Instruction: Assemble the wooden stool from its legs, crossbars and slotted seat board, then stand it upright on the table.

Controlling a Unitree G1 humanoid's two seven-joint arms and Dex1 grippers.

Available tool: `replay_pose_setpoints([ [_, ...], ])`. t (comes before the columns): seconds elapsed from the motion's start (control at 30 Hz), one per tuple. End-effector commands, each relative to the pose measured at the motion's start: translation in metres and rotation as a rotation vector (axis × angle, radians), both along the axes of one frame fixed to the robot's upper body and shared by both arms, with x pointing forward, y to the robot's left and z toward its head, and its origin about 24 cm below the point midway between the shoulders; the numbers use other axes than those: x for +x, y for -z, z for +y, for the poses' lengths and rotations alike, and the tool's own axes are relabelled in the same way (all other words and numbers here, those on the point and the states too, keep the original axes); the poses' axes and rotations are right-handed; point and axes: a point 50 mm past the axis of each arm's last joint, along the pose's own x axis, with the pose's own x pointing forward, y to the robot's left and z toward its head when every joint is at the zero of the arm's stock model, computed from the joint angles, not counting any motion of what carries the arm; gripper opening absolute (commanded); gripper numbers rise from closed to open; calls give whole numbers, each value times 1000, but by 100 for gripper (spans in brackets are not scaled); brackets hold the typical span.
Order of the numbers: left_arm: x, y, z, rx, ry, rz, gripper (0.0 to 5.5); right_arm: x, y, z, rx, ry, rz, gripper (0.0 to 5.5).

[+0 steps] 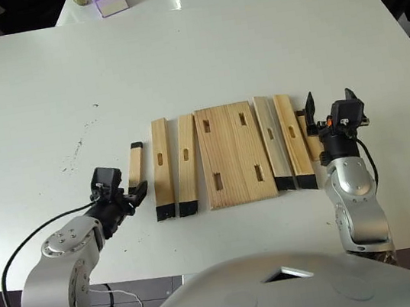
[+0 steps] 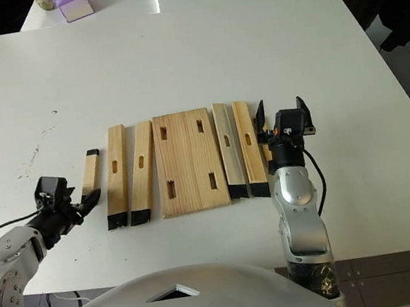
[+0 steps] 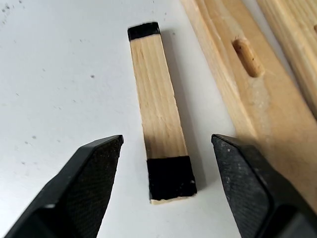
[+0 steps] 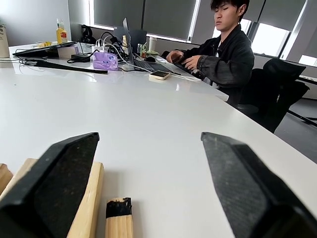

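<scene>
Wooden crossbar [image 3: 159,109] between left pincer [image 3: 167,143] fingers [image 3: 89,183]

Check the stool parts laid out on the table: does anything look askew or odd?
Mostly a tidy row. One slotted leg left of the seat board lies slightly slanted toward it, and dark specks mark the table.

Pale bare-wood slotted seat board [image 1: 234,153]: visible grain, matt. Short wooden crossbar [image 3: 161,114]: matt black ends. Smooth white bench [image 1: 176,65], slight sheen.
</scene>
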Motion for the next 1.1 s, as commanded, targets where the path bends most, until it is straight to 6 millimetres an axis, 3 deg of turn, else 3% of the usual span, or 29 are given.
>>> replay_pose_setpoints([
  [0.03, -6, 13, 4, 42, -55, 24, 331, 5, -4, -3, -9, -13, -6, 383],
  [0.3, -5, 34, 10, 103, -71, 4, 331, 9, -3, 0, -13, -46, 2, 383],
  [0.53, -7, 40, 11, 12, -81, 23, 214, 8, -3, 2, -12, -41, 2, 378],
  [0.73, 0, 41, 25, 7, -148, 56, 133, 7, -2, 3, -5, -29, 1, 378],
  [0.93, 36, 12, 20, 43, -71, -128, 131, 8, -7, 1, -1, -12, -22, 378],
  [1.1, 92, -51, 21, 89, -59, -516, 131, 16, -43, -25, 102, -65, -147, 378],
])
